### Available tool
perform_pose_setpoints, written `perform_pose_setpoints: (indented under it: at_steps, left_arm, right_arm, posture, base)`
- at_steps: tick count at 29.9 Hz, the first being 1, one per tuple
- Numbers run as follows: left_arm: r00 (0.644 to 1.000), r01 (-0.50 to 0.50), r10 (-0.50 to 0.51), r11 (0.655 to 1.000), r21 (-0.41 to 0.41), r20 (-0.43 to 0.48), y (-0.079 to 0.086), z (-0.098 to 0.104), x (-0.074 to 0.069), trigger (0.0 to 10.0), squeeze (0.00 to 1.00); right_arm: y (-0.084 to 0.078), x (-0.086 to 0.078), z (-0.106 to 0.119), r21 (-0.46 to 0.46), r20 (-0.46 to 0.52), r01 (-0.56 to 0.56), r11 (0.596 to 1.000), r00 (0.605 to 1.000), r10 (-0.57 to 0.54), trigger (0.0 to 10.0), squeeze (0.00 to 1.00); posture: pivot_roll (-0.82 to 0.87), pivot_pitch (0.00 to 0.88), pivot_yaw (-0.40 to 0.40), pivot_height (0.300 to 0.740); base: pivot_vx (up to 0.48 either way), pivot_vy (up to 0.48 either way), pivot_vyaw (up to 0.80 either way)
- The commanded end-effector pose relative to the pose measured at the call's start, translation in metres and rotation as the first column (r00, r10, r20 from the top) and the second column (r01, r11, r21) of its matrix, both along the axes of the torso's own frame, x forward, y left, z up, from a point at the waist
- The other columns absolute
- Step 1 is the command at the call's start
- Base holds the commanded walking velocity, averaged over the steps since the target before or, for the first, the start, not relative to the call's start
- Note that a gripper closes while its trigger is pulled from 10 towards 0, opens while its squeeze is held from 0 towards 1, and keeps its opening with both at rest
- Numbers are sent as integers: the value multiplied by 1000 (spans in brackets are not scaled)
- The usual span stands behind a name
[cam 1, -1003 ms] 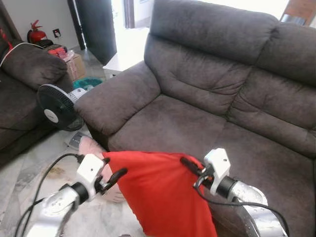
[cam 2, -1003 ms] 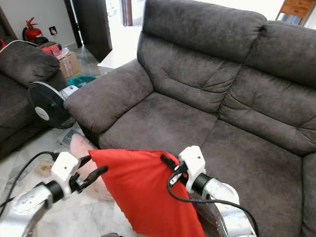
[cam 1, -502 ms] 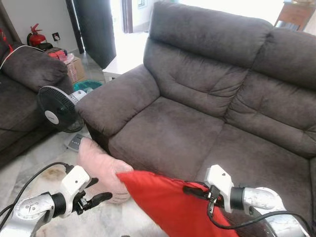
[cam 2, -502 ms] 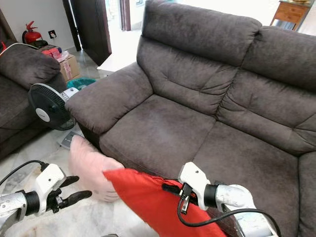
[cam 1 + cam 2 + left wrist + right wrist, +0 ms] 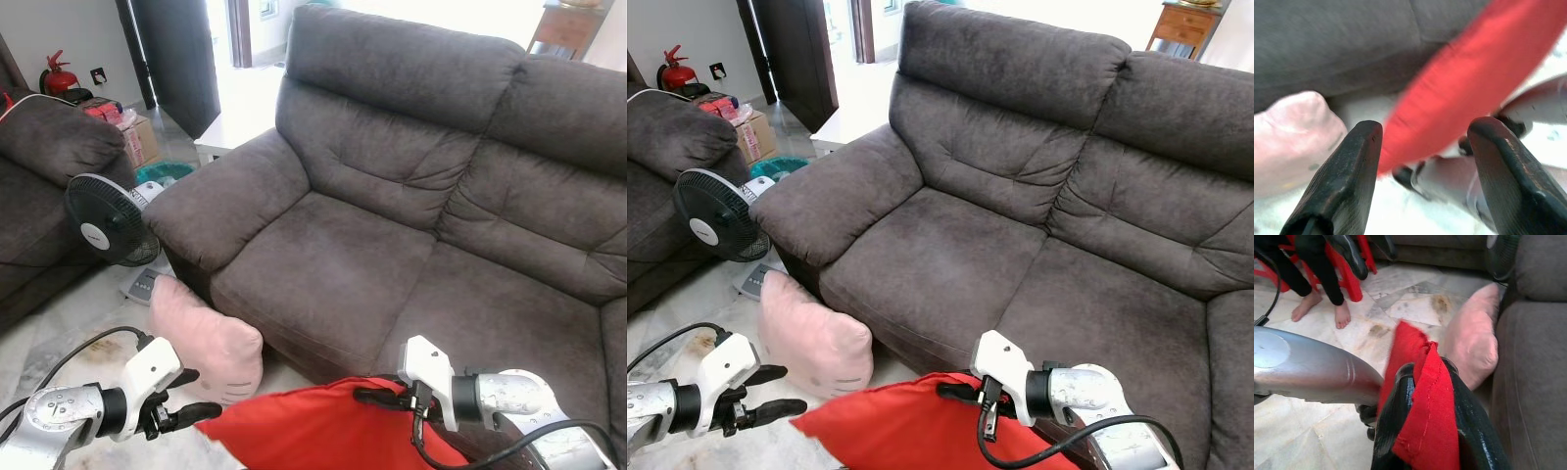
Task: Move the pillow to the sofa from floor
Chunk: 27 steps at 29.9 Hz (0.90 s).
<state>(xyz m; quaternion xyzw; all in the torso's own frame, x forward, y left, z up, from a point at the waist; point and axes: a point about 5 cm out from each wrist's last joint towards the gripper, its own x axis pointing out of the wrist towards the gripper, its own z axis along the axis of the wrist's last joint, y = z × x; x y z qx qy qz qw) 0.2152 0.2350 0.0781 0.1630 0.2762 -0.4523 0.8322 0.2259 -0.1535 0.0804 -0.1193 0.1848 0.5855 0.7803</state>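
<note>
Grey sofa [image 5: 392, 245] on marble floor [image 5: 59, 323]; fan [image 5: 103, 220] beside.

Arms: two silver metal tubes, polished and rounded.
Wrists: white blocky housings joined by black collars.
left gripper [image 5: 192, 397]: two long black fingers, matte and tapered.
right gripper [image 5: 377, 396]: same black fingers.
Cables: black cords looped beside each forearm.

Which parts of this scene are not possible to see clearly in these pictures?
- Red fabric pillow: its lower part is cut off by the bottom edge of both eye views; blurred in the left wrist view.
- Right gripper: its fingers are partly covered by the red cloth.
- Person: legs and bare feet alone visible, the rest cut off by the right wrist view's top edge.
</note>
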Motion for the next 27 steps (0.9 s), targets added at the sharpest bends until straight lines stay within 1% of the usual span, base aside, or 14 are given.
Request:
perform_pose_setpoints:
  at_steps: [1, 4, 5, 8, 9, 11, 13, 15, 17, 20, 22, 25, 26, 27]
  left_arm:
    - [999, 37, -36, 999, 21, -33, 1, -2, -2, 10000, 0]
    - [990, 110, -105, 993, 47, -97, 1, -10, -7, 10000, 0]
    - [986, 142, -133, 985, 93, -95, 4, -13, -7, 10000, 0]
    - [988, 151, -144, 979, 139, -64, 7, -13, -3, 10000, 0]
    - [984, 179, -176, 965, 190, -28, 6, -13, 1, 10000, 0]
    - [982, 190, -190, 960, 204, -19, 6, -13, 2, 10000, 0]
    - [972, 222, -234, 943, 249, 21, 3, -15, 5, 10000, 0]
    - [963, 243, -264, 932, 268, 46, 1, -15, 6, 10000, 0]
    - [963, 243, -264, 932, 268, 46, 1, -15, 6, 10000, 0]
    - [933, 322, -350, 915, 244, 83, -5, -8, 5, 10000, 0]
    - [907, 368, -408, 890, 271, 109, -5, -6, 5, 10000, 0]
    - [888, 413, -452, 865, 285, 84, -2, -8, 2, 10000, 0]
    - [888, 413, -452, 865, 285, 84, -2, -8, 2, 10000, 0]
    - [876, 442, -477, 849, 289, 63, -2, -10, 0, 10000, 0]
  right_arm:
    - [10, 6, 28, 68, 111, -62, 996, 992, 54, 10000, 0]
    - [15, 4, 32, 78, 108, -95, 992, 990, 86, 10000, 0]
    - [17, 3, 33, 81, 106, -110, 991, 989, 101, 10000, 0]
    - [18, 2, 34, 82, 103, -121, 989, 988, 113, 10000, 0]
    - [19, 0, 34, 81, 97, -132, 988, 988, 124, 10000, 0]
    - [20, 0, 34, 80, 95, -135, 988, 987, 127, 10000, 0]
    - [21, -3, 33, 84, 85, -150, 985, 986, 143, 10000, 0]
    - [22, -5, 33, 84, 78, -161, 983, 985, 155, 10000, 0]
    - [22, -5, 33, 84, 78, -161, 983, 985, 155, 10000, 0]
    - [17, -14, 28, 44, 50, -209, 977, 977, 206, 10000, 0]
    - [15, -18, 26, 32, 39, -233, 972, 972, 232, 10000, 0]
    - [14, -20, 26, 14, 32, -265, 964, 964, 264, 10000, 0]
    - [14, -20, 26, 14, 32, -265, 964, 964, 264, 10000, 0]
    - [14, -21, 26, 6, 29, -276, 961, 961, 276, 10000, 0]
  posture:
    - [133, 0, -46, 740]
    - [133, 0, -47, 740]
    - [134, 0, -47, 740]
    - [137, 0, -48, 740]
    - [138, 0, -47, 740]
    - [138, 0, -47, 740]
    - [140, 0, -47, 740]
    - [138, 0, -46, 740]
    - [138, 0, -46, 740]
    - [142, 0, -44, 740]
    - [139, 0, -43, 740]
    - [137, 0, -43, 740]
    - [137, 0, -43, 740]
    - [135, 0, -44, 740]
  base:
    - [0, 0, 0]
    - [0, 0, 0]
    - [0, 0, 0]
    - [0, 0, 0]
    - [0, 0, 0]
    - [0, 0, 0]
    - [0, 0, 0]
    - [0, 0, 0]
    - [0, 0, 0]
    - [0, 0, 0]
    - [0, 0, 0]
    - [0, 0, 0]
    - [0, 0, 0]
    - [0, 0, 0]
